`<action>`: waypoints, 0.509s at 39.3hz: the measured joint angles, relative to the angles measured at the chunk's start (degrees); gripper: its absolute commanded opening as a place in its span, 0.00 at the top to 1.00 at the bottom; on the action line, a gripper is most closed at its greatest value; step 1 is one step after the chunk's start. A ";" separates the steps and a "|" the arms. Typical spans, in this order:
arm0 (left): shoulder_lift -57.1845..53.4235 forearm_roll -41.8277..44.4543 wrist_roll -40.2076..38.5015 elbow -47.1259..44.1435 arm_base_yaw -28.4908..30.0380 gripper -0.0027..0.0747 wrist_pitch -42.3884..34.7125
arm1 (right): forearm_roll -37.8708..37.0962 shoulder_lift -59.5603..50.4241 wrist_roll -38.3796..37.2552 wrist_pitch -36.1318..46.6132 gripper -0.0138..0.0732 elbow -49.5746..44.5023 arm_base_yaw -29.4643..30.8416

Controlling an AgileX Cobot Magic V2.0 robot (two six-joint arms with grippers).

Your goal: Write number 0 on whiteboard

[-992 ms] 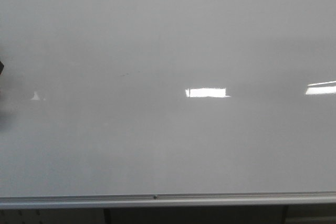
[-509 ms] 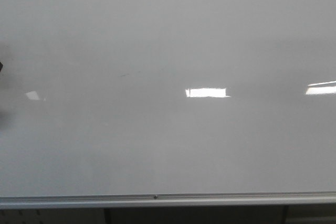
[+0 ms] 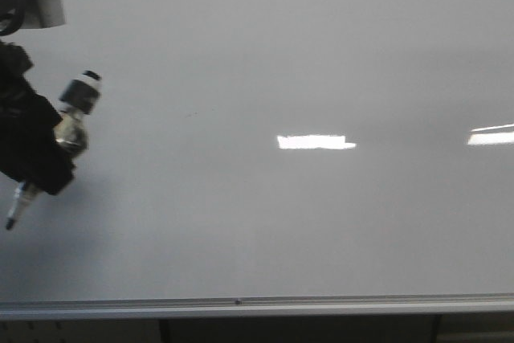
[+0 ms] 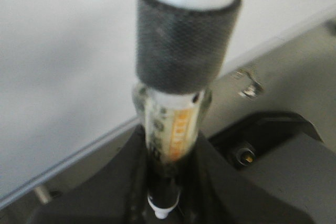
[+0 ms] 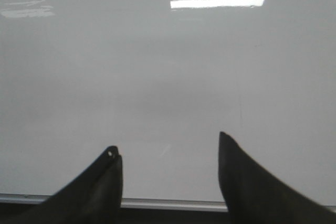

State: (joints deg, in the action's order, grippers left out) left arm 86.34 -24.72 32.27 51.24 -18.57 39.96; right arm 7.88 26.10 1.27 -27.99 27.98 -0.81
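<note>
The whiteboard is a glossy pale grey board that fills the front view, with a silver rail along its lower edge. No number 0 shows on it. My left gripper is at the board's left edge, shut on a marker that slants down to the left, its tip lowest. In the left wrist view the jaws clamp the marker below its black textured band. My right gripper is open and empty in front of the board; it is not in the front view.
Two bright rectangular light glints lie on the board. A faint short dark streak sits left of the middle. A white part of the left arm shows at the top left. Dark space lies below the rail.
My left arm with the marker has come into the front view from the left edge; before only a dark sliver showed there. The small glint at the far left is now covered.
</note>
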 measured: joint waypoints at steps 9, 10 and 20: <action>0.00 -18.40 22.69 2.81 -7.23 0.99 18.26 | 2.15 7.37 0.71 -5.92 0.34 5.25 -1.21; 0.00 -19.77 23.94 3.41 -7.80 0.99 19.87 | 2.96 8.36 1.19 -6.90 0.34 6.17 -1.54; 0.00 -23.81 31.85 6.27 -10.08 0.99 28.34 | 23.23 18.73 18.33 -17.57 0.31 14.04 -7.45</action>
State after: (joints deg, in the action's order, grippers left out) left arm 86.34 -48.53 64.11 57.51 -28.65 68.30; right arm 31.12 44.83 19.59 -45.56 42.02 -8.26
